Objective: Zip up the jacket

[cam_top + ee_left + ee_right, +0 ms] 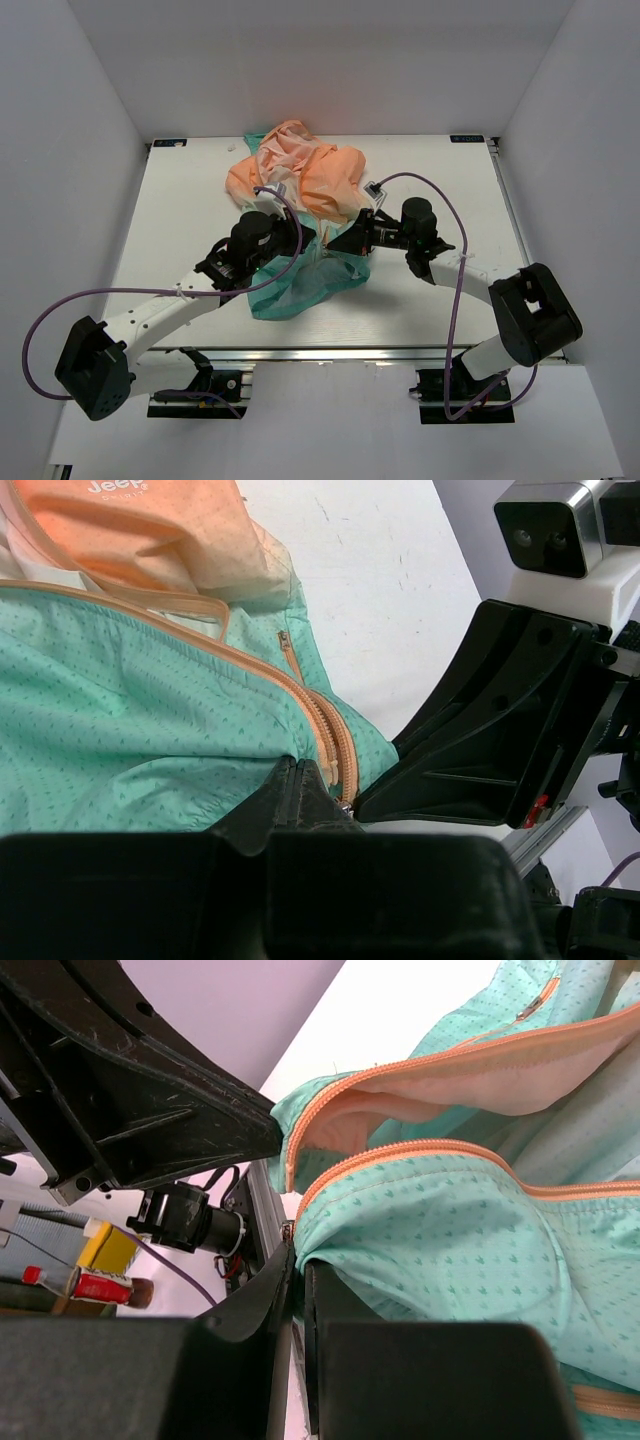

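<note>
Pincers, two: my left pincer (pixel 300 792) and right pincer (pixel 297 1275) each clamp the teal hem (pixel 335 1232) beside the zipper (pixel 326 732). Held item: jacket (pixel 312 180), heaped mid-table, orange part far. I judge it light and slippery (bunches readily), so grip the zipper tape.

A white table (pixel 180 230) is seen filling the middle of the top view, and it is boxed in by plain white panels: a back wall (pixel 320 70) on the far side, a left wall (pixel 60 180) and a right wall (pixel 590 150). At the far corners a left tag (pixel 170 143) and a right tag (pixel 466 137), both small and dark, are picked out. A metal rail (pixel 330 355) is seen along the near edge. In the right wrist view a yellow object (pixel 108 1247) and a red object (pixel 100 1287) just below it are glimpsed, too blurred to be named.
</note>
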Available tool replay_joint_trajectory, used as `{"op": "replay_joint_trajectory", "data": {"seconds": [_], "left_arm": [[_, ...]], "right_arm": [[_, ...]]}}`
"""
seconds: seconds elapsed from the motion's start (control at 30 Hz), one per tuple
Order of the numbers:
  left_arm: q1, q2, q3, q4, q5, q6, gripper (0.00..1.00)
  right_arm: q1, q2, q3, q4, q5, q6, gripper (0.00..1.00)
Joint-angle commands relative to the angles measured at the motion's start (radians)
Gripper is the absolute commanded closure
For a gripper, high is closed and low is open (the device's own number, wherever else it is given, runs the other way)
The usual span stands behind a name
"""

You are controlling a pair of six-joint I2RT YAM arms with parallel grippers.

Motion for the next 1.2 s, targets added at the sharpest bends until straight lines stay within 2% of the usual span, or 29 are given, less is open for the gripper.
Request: {"op": "replay_joint_trajectory", "data": {"seconds": [0.0, 0.8, 1.17], "left_arm": [[-0.005, -0.025, -0.006, 0.016, 0.010, 0.002, 1.00], [-0.005, -0.034, -0.018, -0.005, 0.013, 0.013, 1.00], [-0.005, -0.066, -0.051, 0.027, 0.095, 0.044, 1.00]], "right_arm": [[0.007, 0.008, 0.042, 0.067, 0.003, 0.011, 1.00], [0.007, 0.033, 0.088, 0.065, 0.023, 0.019, 1.00], [0.007, 0.048, 0.097, 0.064, 0.037, 0.031, 1.00]]}}
